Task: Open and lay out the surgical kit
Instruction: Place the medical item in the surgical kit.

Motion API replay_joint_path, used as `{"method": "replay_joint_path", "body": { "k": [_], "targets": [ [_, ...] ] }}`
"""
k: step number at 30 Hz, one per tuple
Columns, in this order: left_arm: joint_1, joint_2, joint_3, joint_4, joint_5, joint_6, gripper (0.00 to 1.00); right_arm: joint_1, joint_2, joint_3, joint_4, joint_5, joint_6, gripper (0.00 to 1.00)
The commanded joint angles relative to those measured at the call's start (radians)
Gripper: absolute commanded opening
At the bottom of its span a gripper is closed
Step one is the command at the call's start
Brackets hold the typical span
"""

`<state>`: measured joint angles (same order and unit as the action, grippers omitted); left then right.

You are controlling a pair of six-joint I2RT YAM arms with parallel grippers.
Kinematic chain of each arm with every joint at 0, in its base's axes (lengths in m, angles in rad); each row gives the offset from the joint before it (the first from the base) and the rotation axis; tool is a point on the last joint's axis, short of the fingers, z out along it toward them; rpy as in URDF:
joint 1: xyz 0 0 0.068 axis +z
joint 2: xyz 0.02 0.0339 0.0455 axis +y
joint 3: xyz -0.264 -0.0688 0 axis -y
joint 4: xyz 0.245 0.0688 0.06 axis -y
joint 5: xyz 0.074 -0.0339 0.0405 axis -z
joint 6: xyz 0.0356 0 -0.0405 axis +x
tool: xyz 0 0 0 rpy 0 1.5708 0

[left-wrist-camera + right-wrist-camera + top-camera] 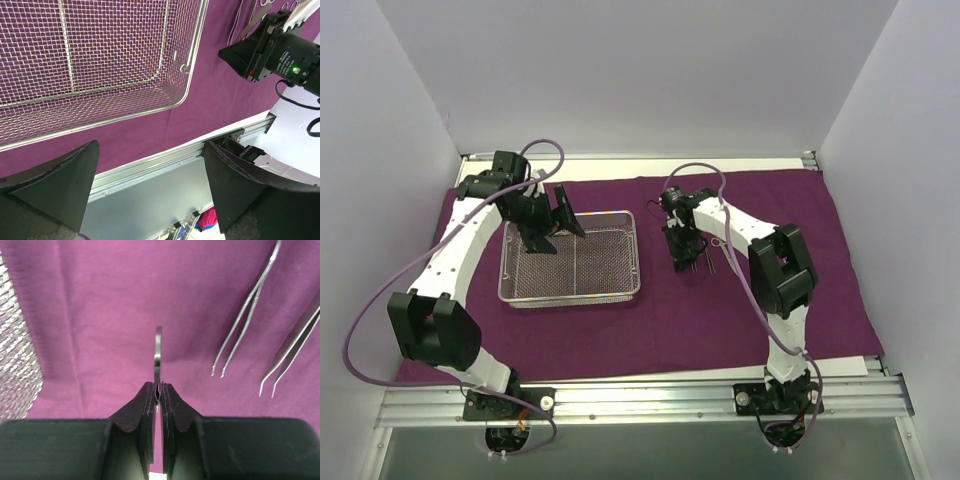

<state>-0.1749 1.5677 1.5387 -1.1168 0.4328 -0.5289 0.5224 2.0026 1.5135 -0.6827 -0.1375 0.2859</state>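
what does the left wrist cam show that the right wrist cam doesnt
Only the left wrist view: the left gripper, open and empty, the aluminium rail at the table's edge, and the right arm's wrist camera seen from outside, a green light on it.
Only the right wrist view: the right gripper shut on a thin steel instrument, its type unclear.
Both: the purple cloth, the wire-mesh tray and the laid-out steel. The right view shows two forceps clearly; the left catches only slivers at its top edge.
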Motion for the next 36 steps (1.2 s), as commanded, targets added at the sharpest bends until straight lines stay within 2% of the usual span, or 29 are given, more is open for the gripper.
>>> {"method": "replay_joint_path", "body": {
  "k": [1,19,36],
  "targets": [
    [0.005,0.014,0.018,0.000,0.026,0.027,0.94,-0.016,0.005,0.039,-0.051,0.021,0.007,0.00],
    [0.009,0.049,0.024,0.014,0.060,0.017,0.94,-0.032,0.094,0.086,-0.057,0.015,-0.005,0.06],
    [0.015,0.061,0.024,0.003,0.053,0.018,0.94,-0.033,0.096,0.070,-0.041,0.018,0.004,0.21]
  ]
}}
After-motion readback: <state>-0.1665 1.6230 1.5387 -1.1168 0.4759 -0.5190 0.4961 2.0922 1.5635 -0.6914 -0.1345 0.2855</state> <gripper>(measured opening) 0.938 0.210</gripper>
